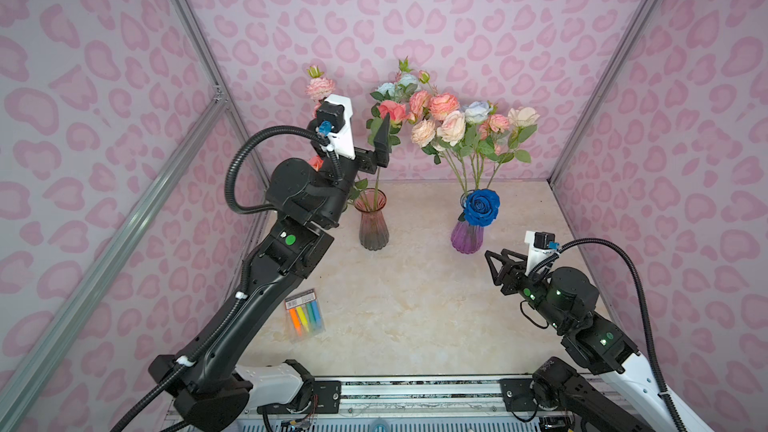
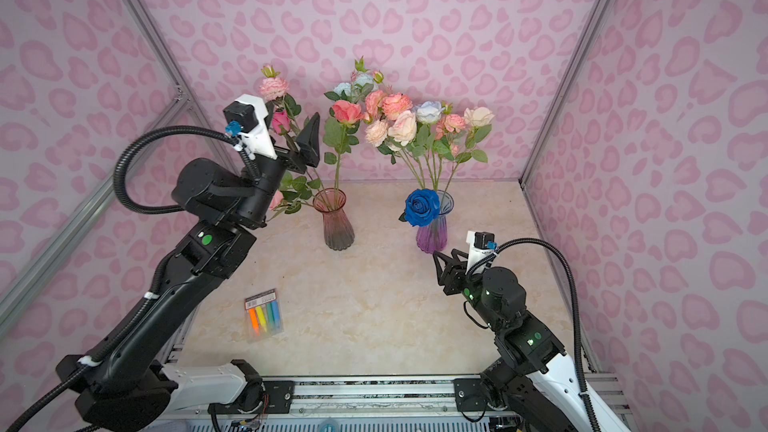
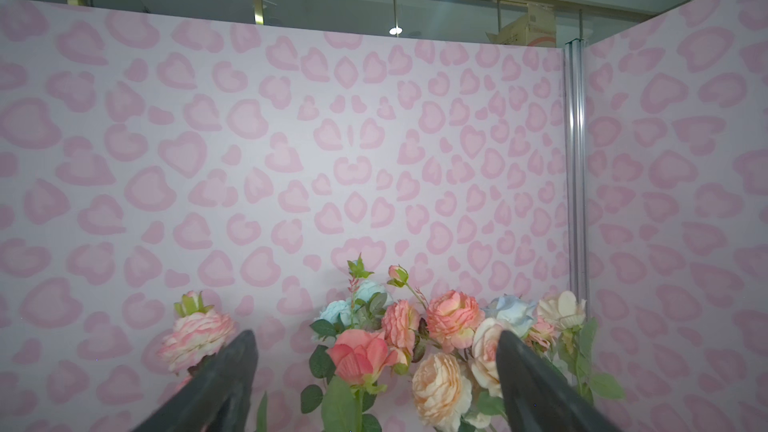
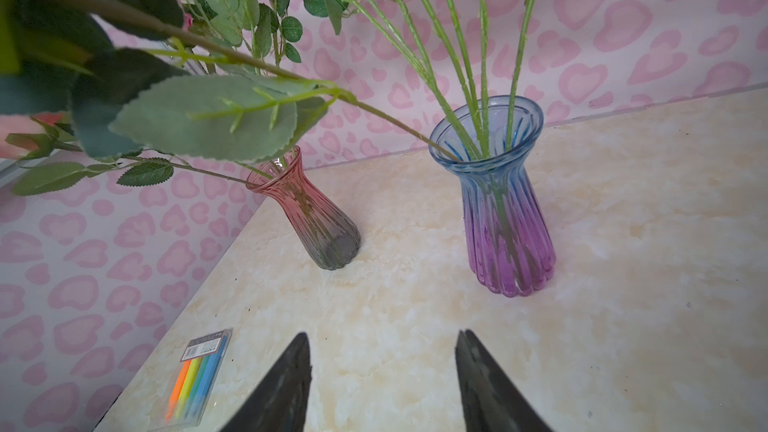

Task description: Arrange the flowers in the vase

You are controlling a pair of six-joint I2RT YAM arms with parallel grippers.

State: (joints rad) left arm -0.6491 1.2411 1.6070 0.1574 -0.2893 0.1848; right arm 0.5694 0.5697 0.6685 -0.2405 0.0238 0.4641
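Two ribbed glass vases stand at the back of the table: a pink-to-grey vase (image 1: 372, 220) and a blue-to-purple vase (image 1: 467, 236). Both hold flowers. A bunch of pink, peach and cream roses (image 1: 453, 122) rises from the blue-to-purple vase (image 4: 505, 218), and a deep blue rose (image 1: 481, 207) hangs at its rim. A coral rose (image 3: 359, 357) and a striped pink rose (image 3: 197, 336) stand in the pink-to-grey vase (image 4: 309, 218). My left gripper (image 1: 376, 139) (image 3: 374, 334) is raised among those heads, open and holding nothing. My right gripper (image 1: 496, 259) (image 4: 384, 333) hovers low, right of the blue-to-purple vase, open and empty.
A clear pack of coloured markers (image 1: 305, 313) lies on the marble tabletop (image 1: 415, 317) near the left arm. Pink patterned walls (image 1: 665, 118) close in the back and both sides. A leafy stem (image 4: 199, 118) leans across close to the right wrist camera.
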